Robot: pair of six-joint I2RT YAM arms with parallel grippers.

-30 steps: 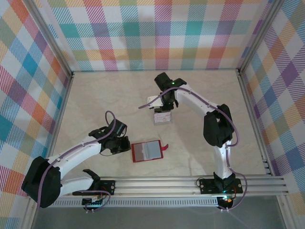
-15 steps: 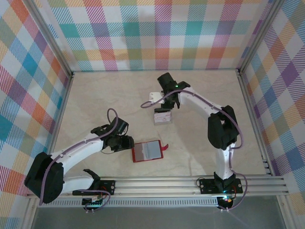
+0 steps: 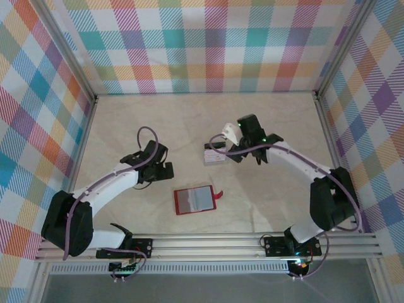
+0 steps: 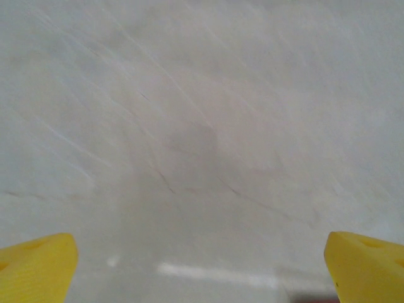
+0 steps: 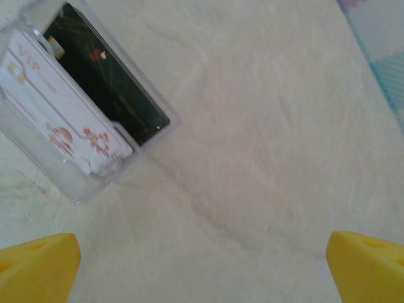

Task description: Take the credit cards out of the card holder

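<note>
Setting: pale marbled table (image 3: 126, 126), walled on three sides by multicoloured checked panels (image 3: 208, 44); metal rail (image 3: 221, 243) along the near edge.

Item 1: card holder (image 3: 194, 200), red, lying flat and open with its grey-white inside up and its snap tab pointing right. It sits near the rail, between the two arms, untouched. Whether cards sit in its pockets cannot be told.

Item 2: cards (image 5: 63, 117), one white with red print and one dark, stacked in a clear box (image 5: 85, 186) further back on the table.

Item 3: left gripper (image 3: 165, 172), yellow fingers (image 4: 38, 265) wide apart, empty, over bare table left of the holder.

Item 4: right gripper (image 3: 247, 156), fingers (image 5: 366, 265) wide apart, empty, just beside the clear box on its right.
</note>
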